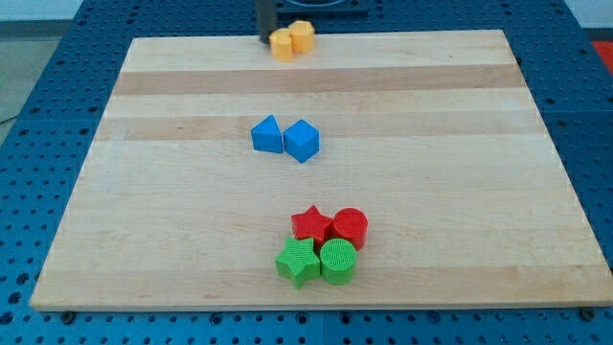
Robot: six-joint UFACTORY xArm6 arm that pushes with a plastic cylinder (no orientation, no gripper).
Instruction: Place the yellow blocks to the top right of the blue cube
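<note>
You'll see my tip, a bare rod with no jaws, at the bench's top edge, touching the left of two yellow blocks. The blue cube sits mid-frame, well below them, beside a blue wedge.

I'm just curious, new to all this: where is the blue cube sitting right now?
The blue cube sits near the board's middle, touching the blue triangular block on its left, well below the yellow blocks at the view's top edge.
</note>
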